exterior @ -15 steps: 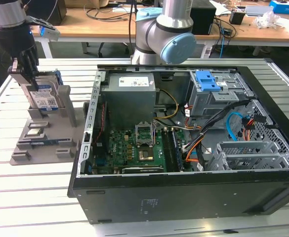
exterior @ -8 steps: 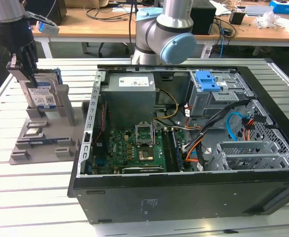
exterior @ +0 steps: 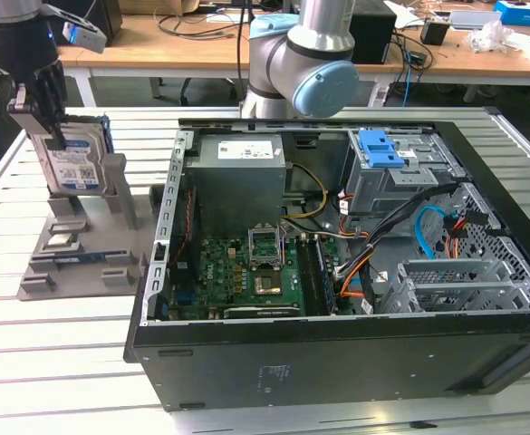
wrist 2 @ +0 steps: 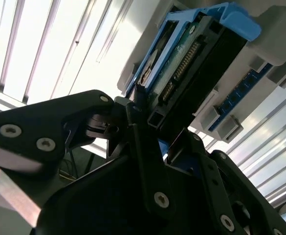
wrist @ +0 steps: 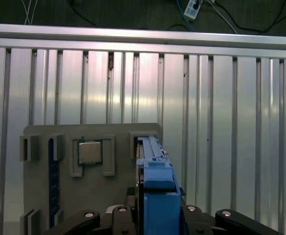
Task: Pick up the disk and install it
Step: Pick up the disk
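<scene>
Disk [exterior: 74, 163]: stood on edge in a slot of the grey holder [exterior: 74, 258], at the exterior view's left, outside the computer case [exterior: 337, 367].
Gripper [exterior: 43, 122]: sat over the disk's top edge, fingers pinched on it; the blue carrier bracket [wrist: 157, 188] lay between them in both wrist views.
Holder: rested on the slatted table [exterior: 47, 372]; a square chip [wrist: 90, 152] sat in the pocket beside the disk's slot.
Case: lay open, with a blue latch [exterior: 380, 148] near a grey power-supply box [exterior: 242, 172].
</scene>
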{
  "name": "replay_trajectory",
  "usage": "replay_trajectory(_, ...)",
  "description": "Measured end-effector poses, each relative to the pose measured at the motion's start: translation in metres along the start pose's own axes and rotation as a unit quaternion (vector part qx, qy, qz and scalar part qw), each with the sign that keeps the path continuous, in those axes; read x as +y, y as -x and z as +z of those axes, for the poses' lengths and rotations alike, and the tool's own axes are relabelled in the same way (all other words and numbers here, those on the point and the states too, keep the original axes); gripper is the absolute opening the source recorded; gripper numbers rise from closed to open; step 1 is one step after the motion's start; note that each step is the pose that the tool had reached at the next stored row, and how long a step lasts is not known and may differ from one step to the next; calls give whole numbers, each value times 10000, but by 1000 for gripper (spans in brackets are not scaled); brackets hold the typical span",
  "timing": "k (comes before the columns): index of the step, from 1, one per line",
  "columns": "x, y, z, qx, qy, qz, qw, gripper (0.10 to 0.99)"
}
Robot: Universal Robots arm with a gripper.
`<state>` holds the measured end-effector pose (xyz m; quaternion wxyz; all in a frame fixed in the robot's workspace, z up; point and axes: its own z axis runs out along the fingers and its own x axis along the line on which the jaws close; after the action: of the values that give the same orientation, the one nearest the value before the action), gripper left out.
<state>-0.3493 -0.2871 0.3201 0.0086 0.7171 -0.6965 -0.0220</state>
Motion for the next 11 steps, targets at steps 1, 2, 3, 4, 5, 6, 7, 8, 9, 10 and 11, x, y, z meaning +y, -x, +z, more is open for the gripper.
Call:
replay_trajectory(1,0,3,-13,0,1,0,10000,373)
replay_trajectory(2,0,5,-29,0,0,-1,10000,373)
replay_trajectory(3,1,7,-45,0,0,-1,10000,373)
replay_trajectory(4,2,9,-58,0,0,0,10000,373)
replay_trajectory(5,3,10,-71,0,0,0,10000,373)
replay_trajectory(6,4,13,-92,0,0,0,10000,373)
replay_trajectory(7,5,16,-110,0,0,1,10000,373)
replay_trajectory(8,6,29,-144,-1,0,0,10000,373)
replay_trajectory(9,6,42,-171,0,0,0,10000,373)
replay_trajectory(10,9,59,-236,0,0,0,10000,365)
replay_trajectory(11,12,78,-320,0,0,0,10000,365)
